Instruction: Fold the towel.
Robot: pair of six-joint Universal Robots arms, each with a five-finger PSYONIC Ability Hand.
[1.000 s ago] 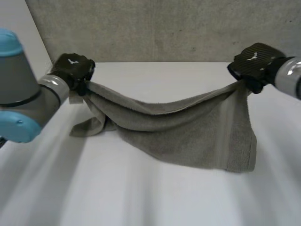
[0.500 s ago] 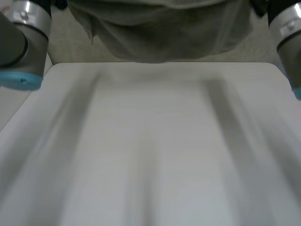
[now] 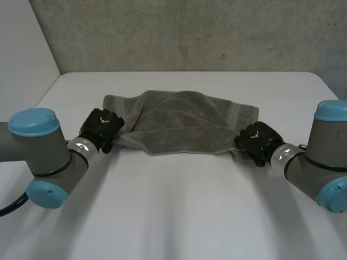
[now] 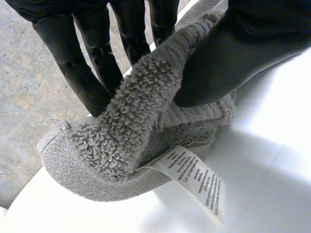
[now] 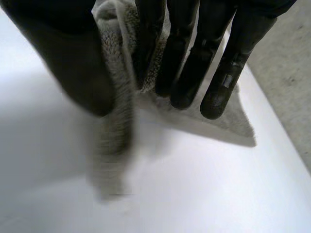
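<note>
We see the left robot hand [image 3: 100, 127] pinching a towel corner and the right robot hand [image 3: 256, 140] letting go of another. That is probably to lay the towel down on the desk [image 3: 179, 206].

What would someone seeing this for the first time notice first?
A grey towel lies rumpled across the white table. The left hand pinches its near left corner and the right hand is letting go of its near right corner. In the left wrist view, a white care label sticks out from the pinched cloth.

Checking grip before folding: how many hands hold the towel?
1. The left hand pinches the towel at its near left corner, by the label; the right hand is letting go of its near right corner.
</note>
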